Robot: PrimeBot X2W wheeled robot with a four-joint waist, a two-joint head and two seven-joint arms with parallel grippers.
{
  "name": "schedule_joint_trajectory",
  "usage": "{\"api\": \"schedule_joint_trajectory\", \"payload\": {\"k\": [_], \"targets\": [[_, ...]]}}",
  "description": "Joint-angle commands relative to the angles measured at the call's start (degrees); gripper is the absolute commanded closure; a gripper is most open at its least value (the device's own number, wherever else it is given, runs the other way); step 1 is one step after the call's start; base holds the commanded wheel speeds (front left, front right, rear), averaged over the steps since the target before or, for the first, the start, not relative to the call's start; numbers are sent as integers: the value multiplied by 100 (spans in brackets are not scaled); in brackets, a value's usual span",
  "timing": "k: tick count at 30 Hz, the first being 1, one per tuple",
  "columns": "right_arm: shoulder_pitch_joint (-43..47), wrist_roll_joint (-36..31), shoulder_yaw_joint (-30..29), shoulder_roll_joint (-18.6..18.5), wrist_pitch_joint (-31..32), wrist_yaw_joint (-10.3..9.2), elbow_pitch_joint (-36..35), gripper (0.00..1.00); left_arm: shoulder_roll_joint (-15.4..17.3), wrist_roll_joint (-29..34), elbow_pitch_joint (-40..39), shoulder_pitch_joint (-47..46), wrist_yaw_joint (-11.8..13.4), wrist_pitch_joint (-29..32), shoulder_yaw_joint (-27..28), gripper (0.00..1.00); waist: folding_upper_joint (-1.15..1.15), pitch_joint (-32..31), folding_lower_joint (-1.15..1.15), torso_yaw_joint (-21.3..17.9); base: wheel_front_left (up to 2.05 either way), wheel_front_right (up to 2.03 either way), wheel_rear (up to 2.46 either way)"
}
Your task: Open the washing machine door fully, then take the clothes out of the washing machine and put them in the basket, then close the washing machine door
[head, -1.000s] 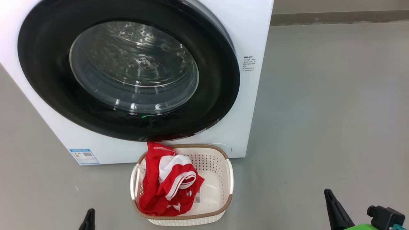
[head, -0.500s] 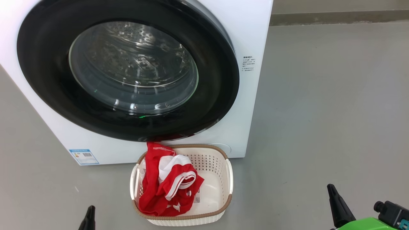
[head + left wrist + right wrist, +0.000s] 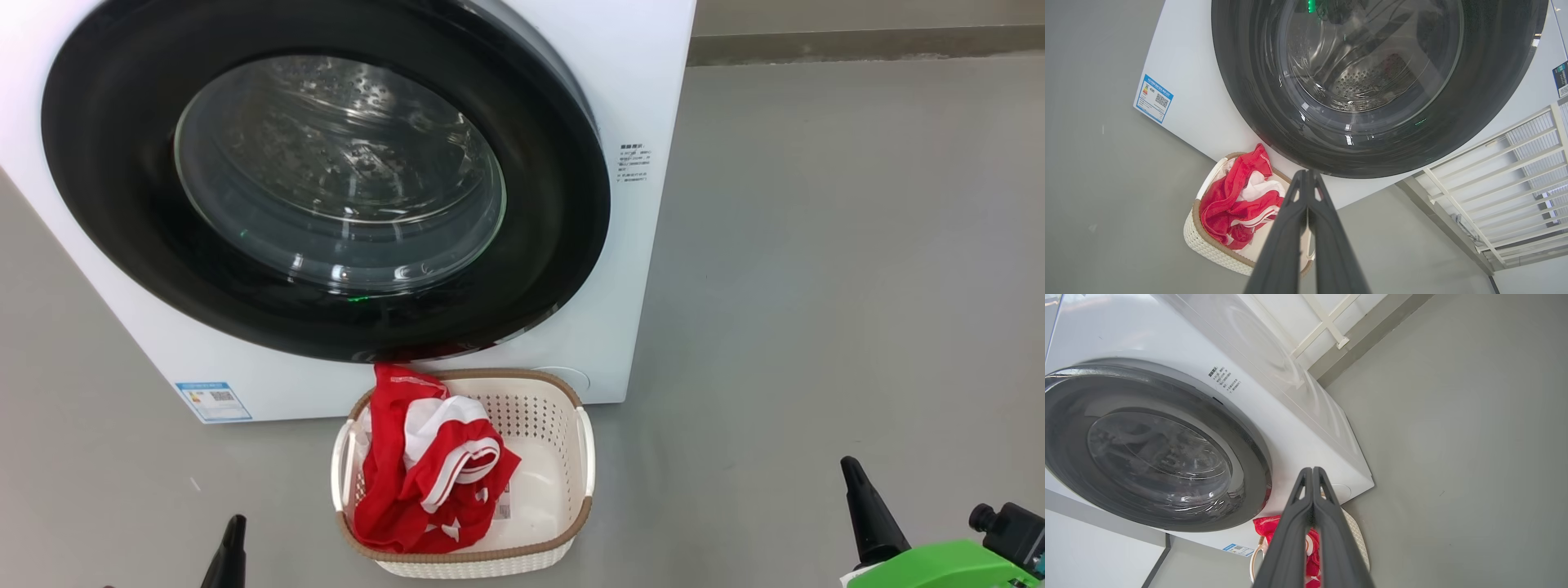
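The white washing machine point(image 3: 645, 98) stands ahead with its round black-rimmed door point(image 3: 563, 204) shut flat against the front; the steel drum shows through the glass. On the floor below the door sits the cream basket point(image 3: 563, 425), and the red and white clothes point(image 3: 416, 474) lie heaped in its left half. My left gripper point(image 3: 233, 535) hangs low left of the basket, shut and empty. My right gripper point(image 3: 857, 482) is low at the right, well clear of the basket, also shut with nothing in it. Both wrist views show the fingers point(image 3: 1306, 183) point(image 3: 1312, 477) pressed together.
Bare grey floor point(image 3: 857, 245) spreads to the right of the machine up to a wall base. A white rail-like frame point(image 3: 1515, 163) stands beside the machine. A blue label point(image 3: 212, 398) is on the machine's lower left front.
The right gripper has drifted slightly up and to the right in the head view. The left gripper has also drifted slightly up. The door, basket and clothes hold still.
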Motion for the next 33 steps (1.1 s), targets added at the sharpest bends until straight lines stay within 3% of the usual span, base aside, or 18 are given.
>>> {"api": "schedule_joint_trajectory", "payload": {"k": [1, 33], "targets": [[-280, 135, 13, -80, 32, -10, -169, 100, 45, -115, -169, -266, -19, 30, 147, 100, 0, 0, -1, 0, 0, 0, 0], [-580, 1978, -129, -92, 556, -16, -274, 100, -134, -1844, -246, -517, -29, 541, 275, 100, 0, -1, -1, -23, 0, 0, 0]]}}
